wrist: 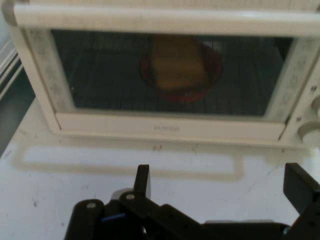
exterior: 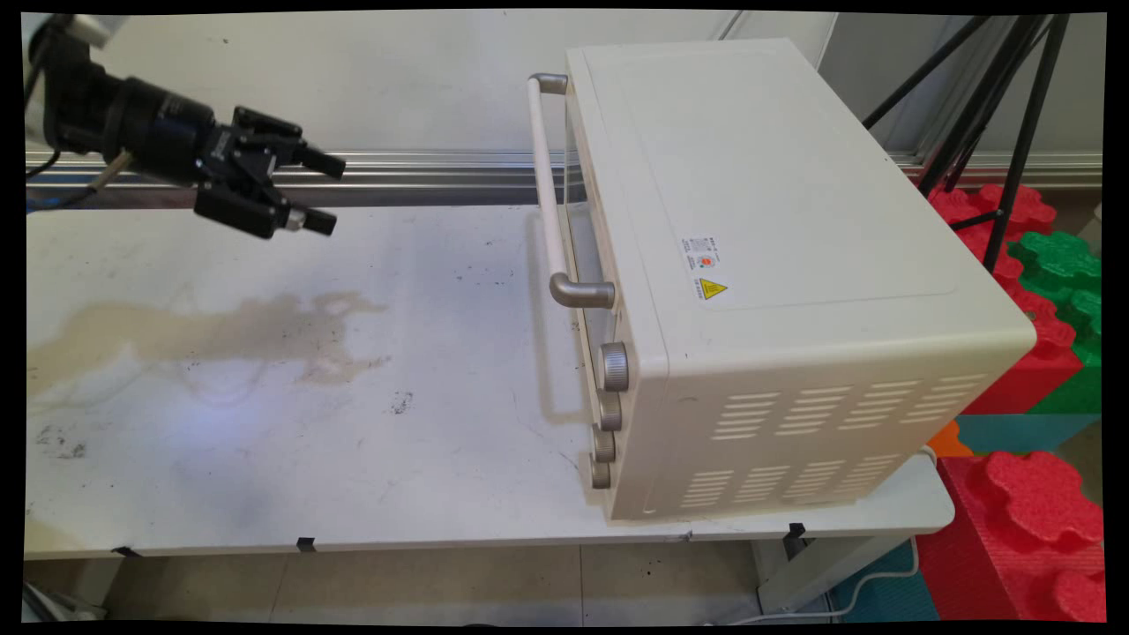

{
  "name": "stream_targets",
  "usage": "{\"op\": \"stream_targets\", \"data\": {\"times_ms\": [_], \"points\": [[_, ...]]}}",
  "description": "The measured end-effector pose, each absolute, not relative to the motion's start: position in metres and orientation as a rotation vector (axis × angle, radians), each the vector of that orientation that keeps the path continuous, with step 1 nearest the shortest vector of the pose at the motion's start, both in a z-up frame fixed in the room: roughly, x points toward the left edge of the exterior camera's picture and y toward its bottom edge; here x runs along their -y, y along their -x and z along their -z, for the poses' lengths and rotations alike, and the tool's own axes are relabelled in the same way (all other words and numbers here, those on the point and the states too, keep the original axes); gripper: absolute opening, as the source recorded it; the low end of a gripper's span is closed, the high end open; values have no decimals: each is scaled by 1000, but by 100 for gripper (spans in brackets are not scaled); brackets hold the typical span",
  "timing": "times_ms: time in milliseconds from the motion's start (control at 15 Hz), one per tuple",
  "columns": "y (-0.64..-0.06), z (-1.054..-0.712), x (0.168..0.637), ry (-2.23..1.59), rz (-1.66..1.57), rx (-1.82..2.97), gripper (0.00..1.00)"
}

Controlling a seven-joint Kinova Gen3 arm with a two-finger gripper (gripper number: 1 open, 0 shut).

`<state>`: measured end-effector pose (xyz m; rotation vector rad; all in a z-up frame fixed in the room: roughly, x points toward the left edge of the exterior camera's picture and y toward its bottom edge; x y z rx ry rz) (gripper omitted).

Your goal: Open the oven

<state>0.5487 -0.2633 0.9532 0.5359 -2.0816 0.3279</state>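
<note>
We are looking down on a white table (exterior: 353, 459), scuffed and carrying the robot arm's brownish shadow (exterior: 220, 331) at about 9 o'clock of the picture; behind it an aluminium rail (exterior: 423, 168) is running along the wall. At 3 o'clock, off the table's right edge, red and green foam blocks (exterior: 1041, 370) are piling up beside black tripod legs (exterior: 1014, 115).

A cream toaster oven (exterior: 776, 265) is sitting on the right half of the table, its door facing 9 o'clock, handle (exterior: 551, 190) across the door's top and four knobs (exterior: 609, 414) in a column near the front corner. On its top we are seeing a small label with a yellow warning triangle (exterior: 710, 287) (the print is too small to read). The hand view is showing faint lettering low on the door, also unreadable, and behind the glass a yellowish item on a red dish (wrist: 181, 67).

The gripper (exterior: 326, 192) is hovering at 10 o'clock, well apart from the oven, fingers spread wide and gripping nothing. Open tabletop is lying between it and the door.
</note>
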Motion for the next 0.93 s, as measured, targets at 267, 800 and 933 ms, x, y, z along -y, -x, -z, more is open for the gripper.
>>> {"op": "stream_targets", "data": {"times_ms": [267, 800, 933], "points": [[-540, -967, 267, -524, -325, 2031, 100], [-512, -986, 285, -485, -330, 1946, 100], [-501, -986, 292, -477, -333, 1930, 100]]}}
